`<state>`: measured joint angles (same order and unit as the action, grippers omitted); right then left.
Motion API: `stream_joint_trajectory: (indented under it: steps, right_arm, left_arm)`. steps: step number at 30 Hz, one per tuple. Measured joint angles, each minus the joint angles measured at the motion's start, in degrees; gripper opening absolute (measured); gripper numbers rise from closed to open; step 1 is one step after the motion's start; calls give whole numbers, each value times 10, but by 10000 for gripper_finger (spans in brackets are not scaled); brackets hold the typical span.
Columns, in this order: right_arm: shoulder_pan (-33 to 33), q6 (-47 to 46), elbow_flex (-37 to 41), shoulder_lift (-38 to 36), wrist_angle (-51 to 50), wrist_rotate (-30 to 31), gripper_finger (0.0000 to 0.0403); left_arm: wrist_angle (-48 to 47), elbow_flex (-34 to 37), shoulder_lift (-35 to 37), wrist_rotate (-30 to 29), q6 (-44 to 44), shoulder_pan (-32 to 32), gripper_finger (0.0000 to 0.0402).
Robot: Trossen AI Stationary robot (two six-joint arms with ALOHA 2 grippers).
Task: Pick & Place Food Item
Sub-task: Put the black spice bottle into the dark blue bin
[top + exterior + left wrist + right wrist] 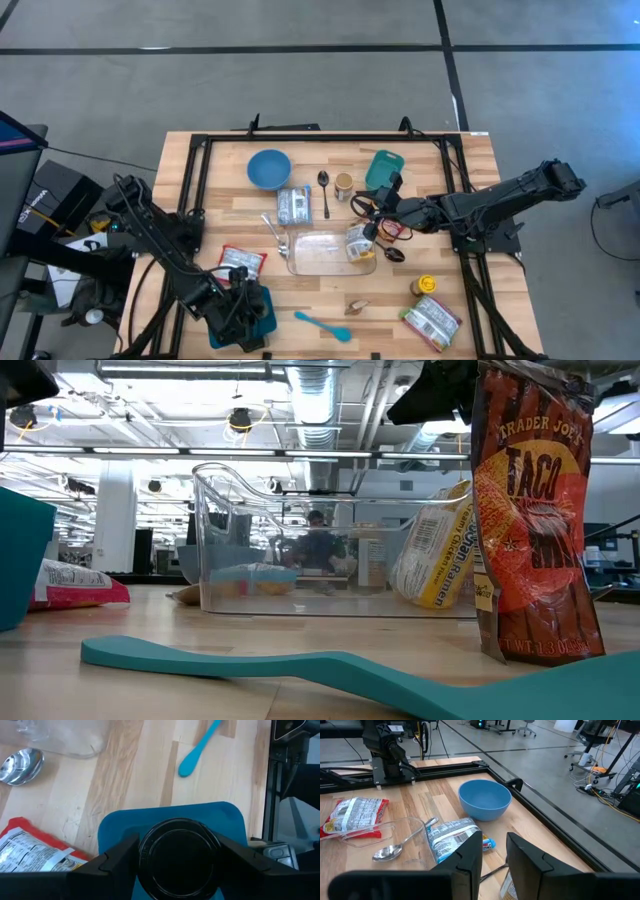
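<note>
A clear plastic container (320,255) stands mid-table. A yellow ramen packet (360,243) leans tilted inside its right end, lower edge on the container's floor (435,550). My right gripper (377,226) is held high above the table, behind that packet, fingers a little apart (495,855); the packet shows below them (509,890). A red taco packet (530,510) stands near the front right. My left gripper (238,312) is at the near left over a blue square container (262,312), shut on a black round thing (175,852). My left gripper has the black round thing between its two fingers, one against each opposite side of its rim (141,851). The fingers come from above, pointing down. The thing sits over the blue container (170,815); whether it is lifted off it, I cannot tell. My right gripper does not touch the ramen packet.
At the back stand a blue bowl (268,168), a silver packet (293,205), a spoon (324,190) and a teal tub (384,168). A red packet (240,260) lies left of the container. A teal spatula (322,325) and a yellow can (427,286) are near the front.
</note>
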<state>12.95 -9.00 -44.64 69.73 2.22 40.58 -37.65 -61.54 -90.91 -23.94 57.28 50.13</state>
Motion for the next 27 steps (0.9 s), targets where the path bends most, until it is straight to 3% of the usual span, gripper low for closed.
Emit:
stream_joint_trajectory:
  steps: [27]
  right_arm:
    - [0,0,0,0,0,0,82]
  left_arm:
    - [29,14,0,2,-26,0,216]
